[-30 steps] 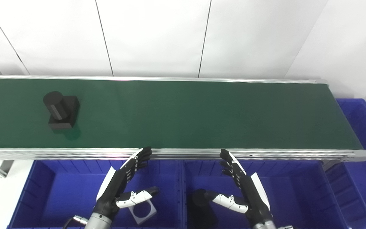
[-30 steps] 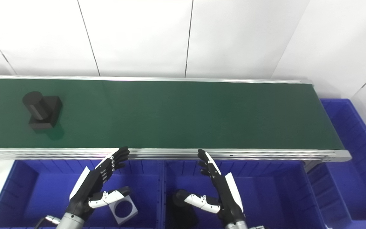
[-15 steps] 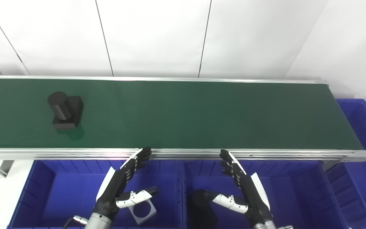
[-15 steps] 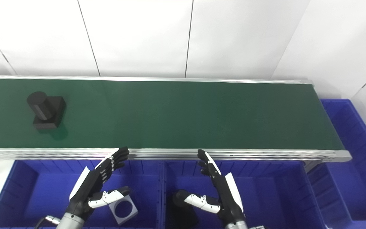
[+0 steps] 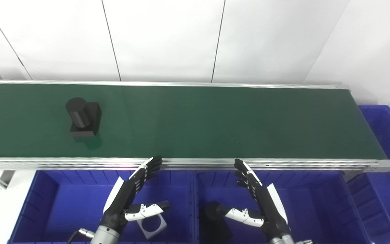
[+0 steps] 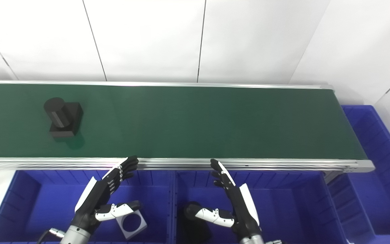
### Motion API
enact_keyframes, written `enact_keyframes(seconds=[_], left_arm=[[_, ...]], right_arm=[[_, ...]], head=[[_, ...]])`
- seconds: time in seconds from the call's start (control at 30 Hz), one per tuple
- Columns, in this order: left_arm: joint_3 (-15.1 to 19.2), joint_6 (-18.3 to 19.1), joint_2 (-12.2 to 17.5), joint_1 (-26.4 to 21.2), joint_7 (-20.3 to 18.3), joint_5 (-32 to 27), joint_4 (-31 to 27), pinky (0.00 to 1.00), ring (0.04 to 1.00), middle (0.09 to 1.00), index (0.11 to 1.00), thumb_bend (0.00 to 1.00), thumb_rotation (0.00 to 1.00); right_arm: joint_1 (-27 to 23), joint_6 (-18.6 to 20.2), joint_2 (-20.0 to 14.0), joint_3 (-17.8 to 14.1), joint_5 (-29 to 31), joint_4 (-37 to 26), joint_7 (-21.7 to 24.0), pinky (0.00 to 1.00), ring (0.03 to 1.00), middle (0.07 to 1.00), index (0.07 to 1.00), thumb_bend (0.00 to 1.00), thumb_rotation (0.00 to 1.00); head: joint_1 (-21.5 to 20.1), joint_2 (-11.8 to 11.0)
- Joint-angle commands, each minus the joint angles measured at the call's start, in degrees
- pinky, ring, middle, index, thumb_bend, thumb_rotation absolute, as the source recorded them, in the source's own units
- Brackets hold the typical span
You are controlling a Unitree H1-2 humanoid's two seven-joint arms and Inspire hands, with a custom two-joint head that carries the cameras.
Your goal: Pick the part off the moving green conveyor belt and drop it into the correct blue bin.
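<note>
Evidently waiting: I hold left hand point(image 5: 129, 196) and right hand point(image 5: 261, 200) spread, grasping nothing, above the blue bins point(image 5: 63, 203) while the black part point(image 5: 82, 117) rides the conveyor belt point(image 5: 215, 122), well apart.

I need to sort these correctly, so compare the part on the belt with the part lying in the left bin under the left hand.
The black part is dark, a cylinder standing on an oblong block; the grey part is pale, a flat square plate with a round hole. The black part rides on the green belt, clear of both hands; the grey part lies in the left blue bin, partly behind the left hand. Only the grey part has a square outline.
</note>
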Motion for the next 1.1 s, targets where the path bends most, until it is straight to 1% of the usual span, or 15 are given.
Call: enact_keyframes(seconds=[0.0,0.03,0.07,0.1,0.13,0.17,0.2,0.27,0.37,0.4,0.5,0.57,0.7,0.83,1.07], left_arm=[[-0.3,-1.8,0.0,-0.8,0.0,-0.4,-0.8,0.86,0.891,0.900,0.885,0.83,0.43],[-0.3,-2.0,-0.2,-0.8,0.1,-0.4,-0.6,0.86,0.890,0.900,0.881,0.83,0.43],[-0.3,-2.2,-0.3,-0.7,0.2,-0.4,-0.4,0.85,0.889,0.899,0.876,0.84,0.43],[-0.5,-2.6,-0.5,-0.7,0.4,-0.2,0.0,0.84,0.888,0.899,0.871,0.84,0.43],[-0.6,-2.9,-0.7,-0.7,0.5,0.0,0.3,0.84,0.888,0.899,0.871,0.84,0.43],[-0.8,-3.2,-0.8,-0.7,0.5,0.2,0.7,0.84,0.888,0.899,0.869,0.84,0.43],[-1.0,-3.4,-0.9,-0.8,0.5,0.3,0.9,0.85,0.894,0.903,0.869,0.84,0.43],[-1.4,-3.7,-1.4,-0.7,0.8,1.0,1.6,0.86,0.898,0.904,0.868,0.84,0.42],[-1.8,-4.4,-2.0,-0.7,1.5,1.7,2.6,0.87,0.893,0.893,0.862,0.85,0.42],[-1.9,-4.7,-2.2,-0.7,1.8,2.1,2.9,0.87,0.891,0.890,0.861,0.85,0.41],[-2.1,-5.0,-2.8,-0.6,2.9,3.8,3.5,0.86,0.887,0.889,0.865,0.87,0.44],[-2.3,-4.8,-3.2,-0.5,3.5,4.6,3.8,0.85,0.890,0.893,0.869,0.88,0.45],[-2.5,-5.3,-3.7,-0.6,4.6,5.8,4.8,0.83,0.887,0.894,0.868,0.88,0.44],[-2.5,-5.9,-3.8,-0.9,5.3,6.5,5.8,0.83,0.884,0.891,0.865,0.88,0.44],[-2.7,-5.9,-3.8,-1.1,5.7,7.0,6.5,0.81,0.884,0.893,0.867,0.89,0.43]], right_arm=[[-0.4,-1.5,-0.1,-0.3,0.4,-2.0,-0.2,0.83,0.889,0.923,0.939,0.93,0.49],[-0.3,-1.6,-0.2,-0.3,0.4,-1.9,-0.1,0.83,0.887,0.923,0.940,0.93,0.50],[-0.2,-1.6,-0.3,-0.4,0.5,-1.9,-0.1,0.83,0.886,0.922,0.941,0.93,0.50],[-0.1,-1.9,-0.6,-0.5,0.8,-1.8,0.0,0.84,0.886,0.922,0.942,0.93,0.49],[0.0,-2.1,-0.7,-0.6,1.0,-1.8,0.0,0.84,0.886,0.922,0.942,0.93,0.49],[0.1,-2.4,-1.0,-0.8,1.3,-1.7,0.0,0.84,0.886,0.922,0.942,0.92,0.49],[0.2,-2.5,-1.2,-0.9,1.6,-1.6,0.1,0.85,0.893,0.925,0.943,0.93,0.49],[0.5,-3.4,-1.8,-1.3,2.6,-1.0,0.2,0.86,0.903,0.934,0.945,0.93,0.49],[0.6,-4.9,-2.6,-1.6,3.4,-0.1,0.1,0.87,0.913,0.950,0.945,0.90,0.48],[0.6,-5.4,-2.9,-1.7,3.6,0.2,0.1,0.87,0.914,0.951,0.945,0.90,0.48],[0.5,-7.0,-3.5,-1.9,3.8,1.2,-0.1,0.88,0.916,0.951,0.947,0.88,0.46],[0.3,-7.3,-3.8,-2.0,4.2,2.0,0.1,0.89,0.916,0.951,0.951,0.89,0.47],[0.1,-8.8,-4.2,-2.2,4.5,3.2,0.1,0.87,0.909,0.944,0.950,0.88,0.45],[0.0,-9.9,-4.5,-2.2,5.9,4.4,0.5,0.89,0.912,0.946,0.951,0.86,0.43],[-0.2,-10.6,-4.6,-2.7,6.3,5.9,0.7,0.89,0.910,0.945,0.956,0.88,0.45]], head=[[0.7,-0.3],[2.2,-0.9],[2.6,-1.1],[4.9,-2.0],[5.3,-2.1],[7.5,-3.1],[7.5,-3.1],[10.9,-4.7],[12.6,-5.4],[13.6,-6.1],[14.5,-6.8],[15.4,-8.1],[16.0,-9.4],[16.4,-10.2],[17.0,-11.0]])
